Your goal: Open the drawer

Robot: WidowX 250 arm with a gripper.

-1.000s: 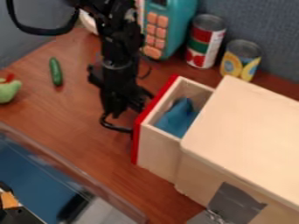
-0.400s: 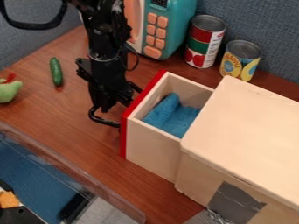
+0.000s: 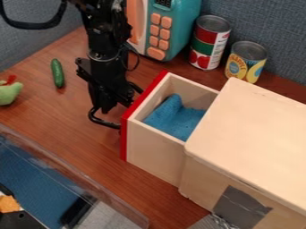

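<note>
Red-fronted drawer [image 3: 152,152] stood open just beside your gripper [image 3: 106,106], right of its jaws in view; you could not tell whether they were spread or together.

And here's my claw [image 3: 106,107], pointing down at the curved black handle [image 3: 103,121], right beside the red drawer front [image 3: 138,114]! The drawer [image 3: 154,154] stands out from its pale wooden box [image 3: 251,138], open at the top, blue cloth [image 3: 173,117] lying inside! Behind it, two cans, a red-and-green one [image 3: 209,42] and a yellow-labelled one [image 3: 245,61], stand side by side near the teal toy microwave [image 3: 179,27]! Over on my arm's other side, a green cucumber [image 3: 57,73] lies on the brown tabletop [image 3: 57,109], grey tape [image 3: 240,206] marking the box's side!
</note>
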